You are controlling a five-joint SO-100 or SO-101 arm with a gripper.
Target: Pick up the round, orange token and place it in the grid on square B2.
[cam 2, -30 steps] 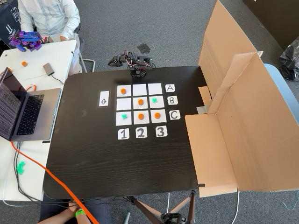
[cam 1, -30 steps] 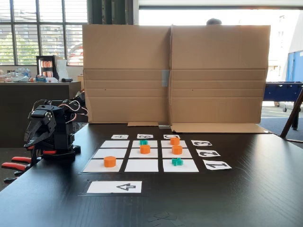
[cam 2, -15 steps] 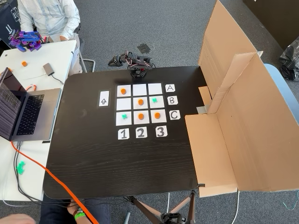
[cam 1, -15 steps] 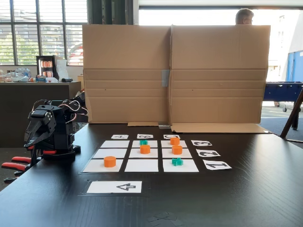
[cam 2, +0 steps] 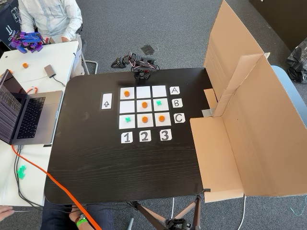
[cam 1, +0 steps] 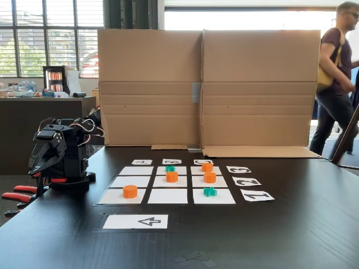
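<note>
The grid (cam 1: 167,195) (cam 2: 144,92) of white paper cells lies mid-table in both fixed views. Several round orange tokens stand on it. One orange token (cam 1: 171,176) (cam 2: 144,104) rests on the centre cell, square B2 (cam 1: 160,181) (cam 2: 138,108). Another (cam 1: 130,191) (cam 2: 126,94) sits on the corner cell by A and 1, and two more (cam 1: 210,177) (cam 2: 161,118) are in row C. My arm is folded at the table edge beyond row A, well away from the tokens. The gripper (cam 1: 37,166) (cam 2: 141,75) points down with nothing in it; its jaws are too dark to read.
Two green cross tokens (cam 1: 210,191) (cam 2: 159,103) occupy grid cells. A white arrow card (cam 1: 136,221) (cam 2: 106,101) lies beside the grid. A cardboard wall (cam 1: 207,84) (cam 2: 249,120) borders one table side. Red-handled pliers (cam 1: 19,193) and a laptop (cam 2: 24,115) sit off the table.
The arm and all tokens have stayed still. A person has walked into sight at the right, behind the cardboard wall.
</note>
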